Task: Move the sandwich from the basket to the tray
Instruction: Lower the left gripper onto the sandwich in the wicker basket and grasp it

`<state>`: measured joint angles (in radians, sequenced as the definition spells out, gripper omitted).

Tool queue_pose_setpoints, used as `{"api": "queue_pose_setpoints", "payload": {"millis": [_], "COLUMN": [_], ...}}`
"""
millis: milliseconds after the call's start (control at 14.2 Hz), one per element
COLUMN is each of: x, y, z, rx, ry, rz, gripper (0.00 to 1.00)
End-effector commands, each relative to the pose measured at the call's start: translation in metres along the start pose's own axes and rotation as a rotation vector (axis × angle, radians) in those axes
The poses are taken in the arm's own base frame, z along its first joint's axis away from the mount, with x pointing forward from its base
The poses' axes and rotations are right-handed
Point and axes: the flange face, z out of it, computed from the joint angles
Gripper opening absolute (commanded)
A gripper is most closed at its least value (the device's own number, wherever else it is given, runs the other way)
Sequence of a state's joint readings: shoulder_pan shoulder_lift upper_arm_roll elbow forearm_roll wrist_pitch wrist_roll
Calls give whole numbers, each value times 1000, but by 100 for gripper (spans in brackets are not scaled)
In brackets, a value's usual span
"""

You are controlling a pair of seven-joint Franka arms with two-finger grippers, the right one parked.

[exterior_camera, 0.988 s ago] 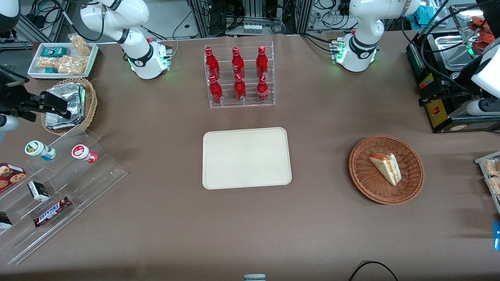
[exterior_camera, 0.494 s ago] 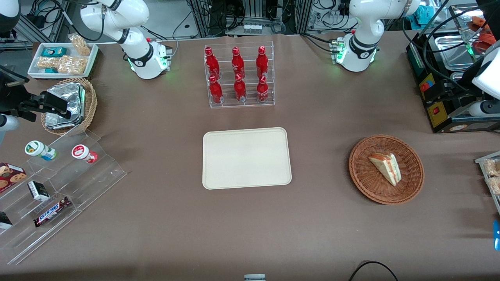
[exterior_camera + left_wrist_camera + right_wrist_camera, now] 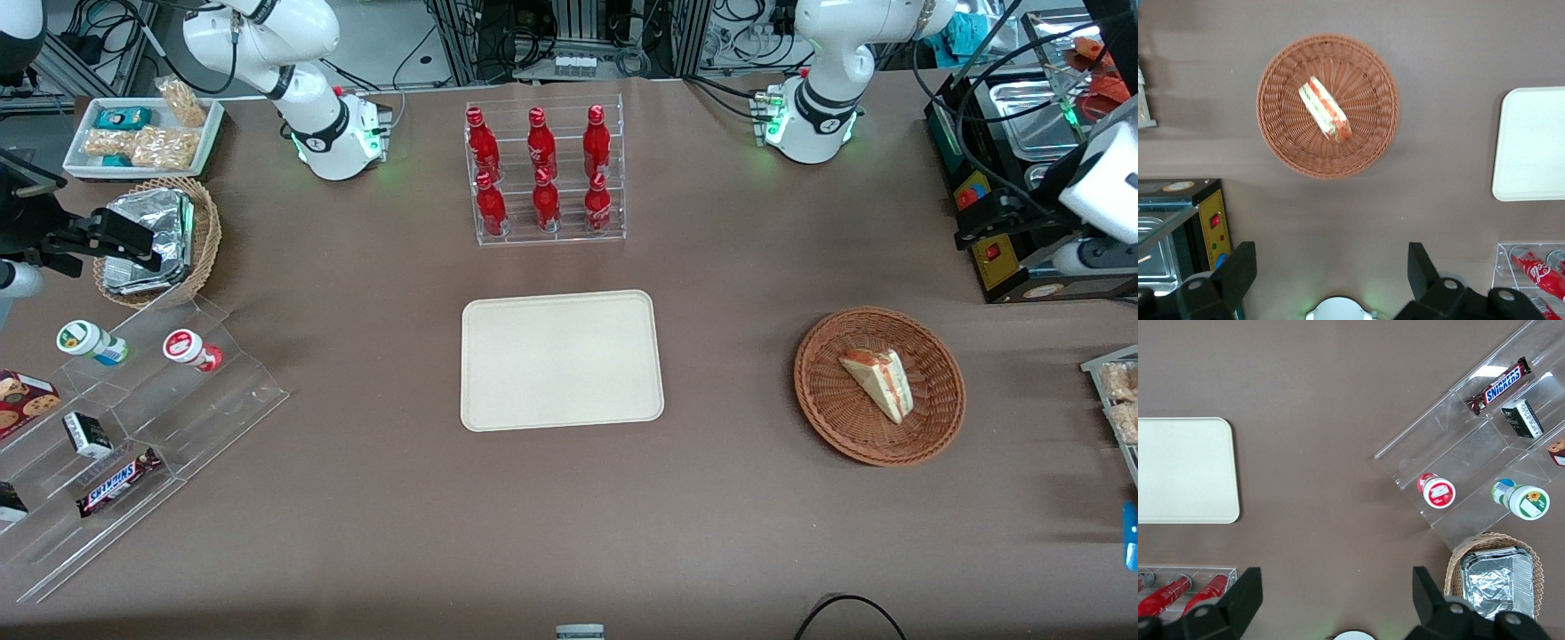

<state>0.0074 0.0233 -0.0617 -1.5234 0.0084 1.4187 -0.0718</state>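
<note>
Risks first. The small triangular sandwich wedge (image 3: 878, 384), pale bread with orange-red and green layers, lies on its side in the shallow reddish-brown round wicker basket (image 3: 831, 418), a little off the basket's middle. It looks soft, I judge: too firm a squeeze would likely crush it or push filling out, too light and it could slip on the carry. If I close across the sloping cut edge instead of the flat bread faces, the wedge may pivot. Coming down badly aligned, a finger could catch the woven rim and shove the light basket along the brown tablecloth (image 3: 738, 533).

The large flat cream-beige rectangular tray (image 3: 561, 360) sits well apart from the basket, toward the parked arm's end, nothing on it. Long carry; a loose hold would show there.

Pose. My gripper (image 3: 1331, 273) hangs high above the table, off the basket on the side farther from the front camera, pointing straight down. Fingers (image 3: 1239, 270) spread wide, nothing between them. In the front view my gripper's dark fingers and part of my white arm show near the working arm's edge (image 3: 1098, 191). Task not yet begun in earnest.
</note>
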Motion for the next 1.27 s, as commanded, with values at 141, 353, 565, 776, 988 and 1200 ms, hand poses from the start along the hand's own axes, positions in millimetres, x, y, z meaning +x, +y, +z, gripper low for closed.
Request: {"api": "queue_pose_setpoints", "payload": {"millis": [141,353,565,776,988,1200], "x": [19,29,34,44,59,67], "y": [-1,-5,-28,-28,-28,-27], "z": [92,165,236,282,315,350], "rx": [13,13,-10,-39,-78,-85], "ry": [-34,23,134,169,178,171], "rz": [14,2,-72,-324,-640,-695], "gripper": [100,100,100,100,100,98]}}
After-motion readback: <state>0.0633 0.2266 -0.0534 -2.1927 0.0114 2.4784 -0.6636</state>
